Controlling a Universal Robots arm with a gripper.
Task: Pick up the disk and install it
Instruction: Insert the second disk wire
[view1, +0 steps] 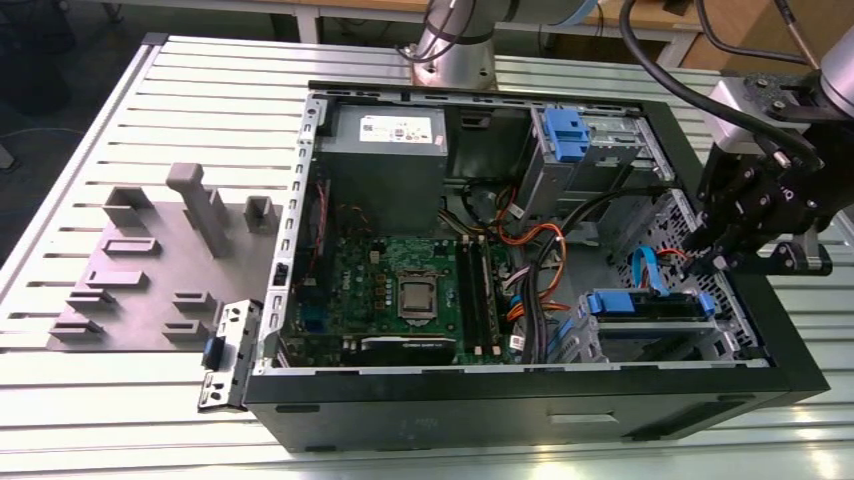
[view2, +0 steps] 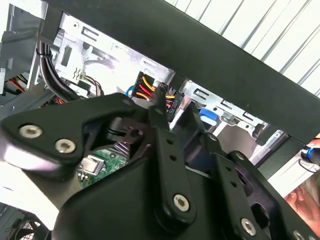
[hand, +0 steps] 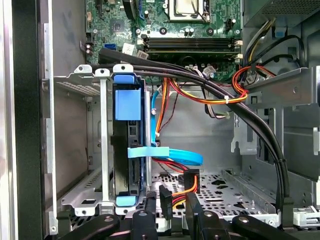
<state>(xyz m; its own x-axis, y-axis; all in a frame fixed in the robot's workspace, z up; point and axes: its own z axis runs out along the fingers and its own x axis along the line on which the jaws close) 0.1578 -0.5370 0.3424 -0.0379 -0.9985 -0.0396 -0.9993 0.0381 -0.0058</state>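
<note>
Your disk (hand: 125, 150) sits edge-on in the metal drive cage (hand: 82, 80), and the gripper (view1: 721, 255) hangs just over the open computer case (view1: 534, 410).

You see the disk only as a dark, narrow side with blue bracket tabs at both ends; its label face is hidden from you. Cables (hand: 210, 95) cross beside it. In both wrist views the gripper's black fingertips show with a gap between them, so you can tell that the jaws are parted. The case rests on the slatted worktop (view1: 160, 120).
</note>
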